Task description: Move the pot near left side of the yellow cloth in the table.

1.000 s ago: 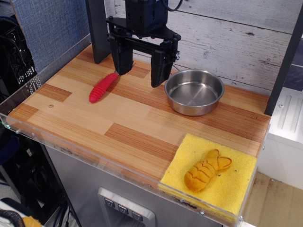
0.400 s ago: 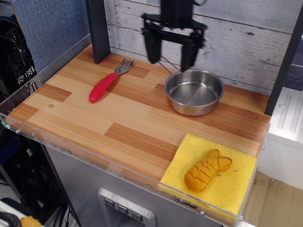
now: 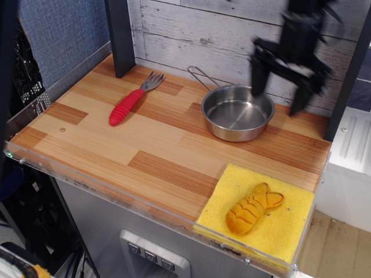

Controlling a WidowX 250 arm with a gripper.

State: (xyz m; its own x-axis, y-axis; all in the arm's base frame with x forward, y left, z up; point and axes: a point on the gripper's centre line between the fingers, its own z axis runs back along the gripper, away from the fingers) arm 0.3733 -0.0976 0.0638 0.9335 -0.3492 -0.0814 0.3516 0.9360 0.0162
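One shallow round steel pot (image 3: pixel 237 112), shiny and empty, sits toward the back of the wooden bench (image 3: pixel 145 145), whose top is striped in light and darker brown planks behind a clear acrylic rim. A thin wire loop handle runs from the pot's rear left edge toward the whitewashed plank wall. One bright yellow cloth (image 3: pixel 290 223), square and fuzzy like towelling, lies well in front of the pot and a little to its right, at the bench's near corner, with one orange ribbed fish-shaped toy (image 3: pixel 253 208) resting on it. One fork with a red ribbed handle (image 3: pixel 130 102) lies to the left of the pot, apart from it. The black end effector (image 3: pixel 280 91), blurred, hovers over the pot's right rim with its two fingers spread wide, holding nothing.
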